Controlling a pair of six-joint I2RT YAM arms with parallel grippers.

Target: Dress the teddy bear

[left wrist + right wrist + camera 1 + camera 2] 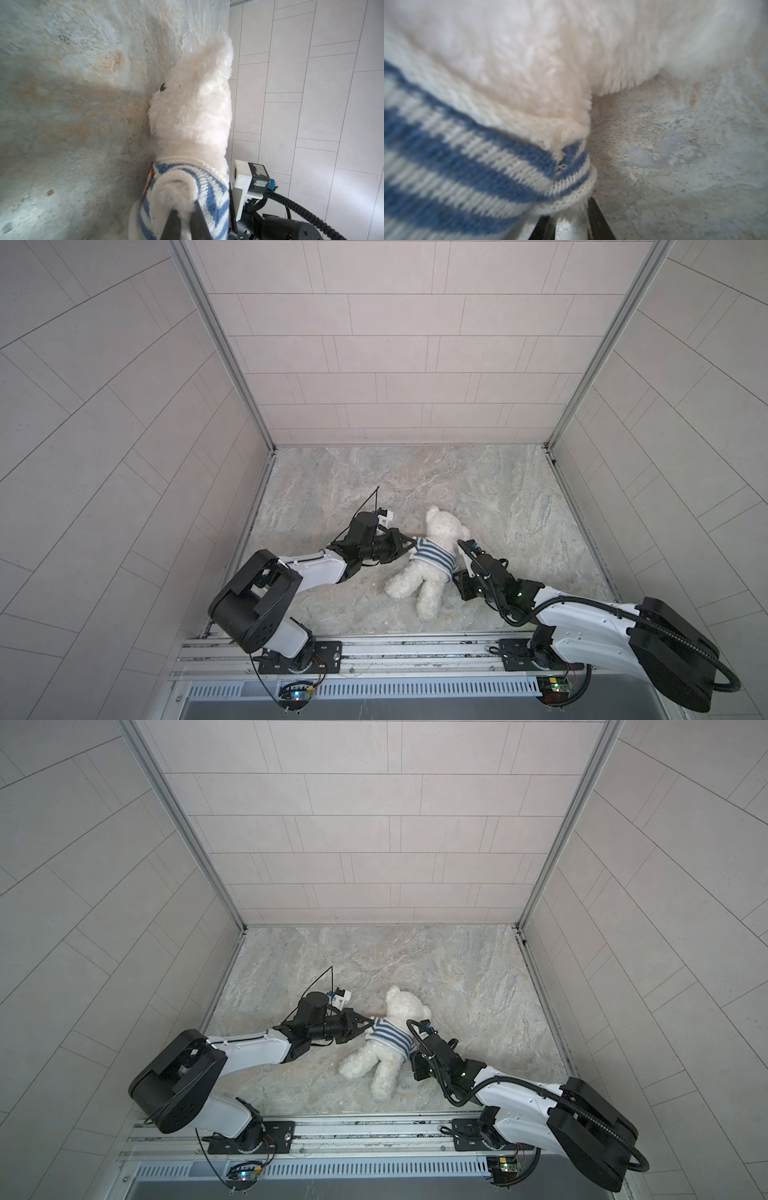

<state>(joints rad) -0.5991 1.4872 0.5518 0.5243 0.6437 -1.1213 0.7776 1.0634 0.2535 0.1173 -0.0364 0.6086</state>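
Flanking one teddy bear (442, 531), two pincers (411, 544) (569, 209)

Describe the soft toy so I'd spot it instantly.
On the marbled tabletop, look between the left arm and the right arm. The teddy bear lies there, fluffy and white, the only toy, wearing a blue-and-white striped shirt.

Nothing is legible; the badge (151, 175) on the teddy bear (193, 108) shows edge-on.

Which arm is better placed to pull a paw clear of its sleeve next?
Left, likely: the left gripper has its jaws shut on the teddy bear's paw poking from the striped shirt. The right gripper sits at the other sleeve, grip unclear.
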